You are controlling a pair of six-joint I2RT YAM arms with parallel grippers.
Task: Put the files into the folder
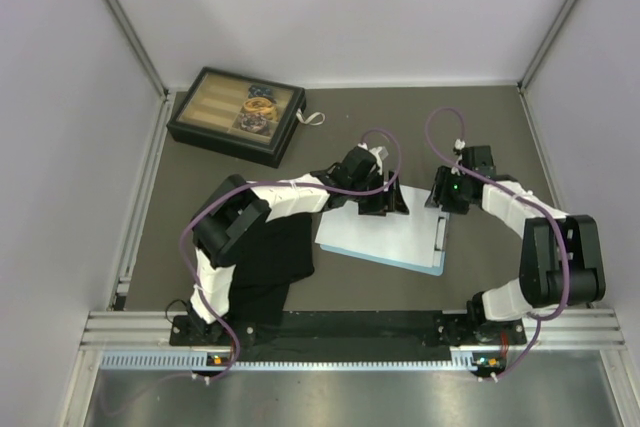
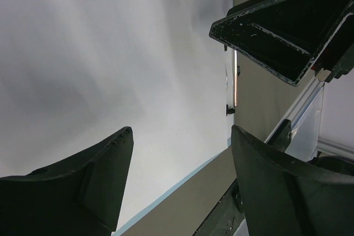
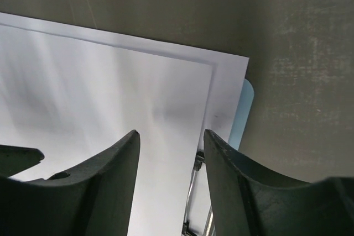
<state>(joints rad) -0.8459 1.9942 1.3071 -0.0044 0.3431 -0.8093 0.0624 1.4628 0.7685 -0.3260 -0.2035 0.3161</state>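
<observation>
Your left gripper (image 2: 181, 131) is spread wide and empty, files (image 2: 110, 53) right under it. The right gripper (image 3: 171, 134) is parted too, gripping nothing, with the folder (image 3: 243, 109) corner peeking out beside its tip. Dull grey-brown table (image 1: 480, 127), plain white walls (image 1: 350, 7) on three sides, and a black cloth (image 1: 270, 257) behind the left gripper.

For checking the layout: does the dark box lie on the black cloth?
No, the dark box stands farther back, well apart from the black cloth.

Table (image 1: 480, 127): matte grey-brown top, walls on three sides. Far left corner: dark compartment box (image 1: 237, 115), set askew to edges; small white loop (image 1: 313, 119) just beside its right end. Near edge, left: black cloth (image 1: 270, 262), rumpled. Centre-right: light-blue folder (image 1: 400, 264), flat, metal clip (image 1: 441, 234) toward right edge.
</observation>
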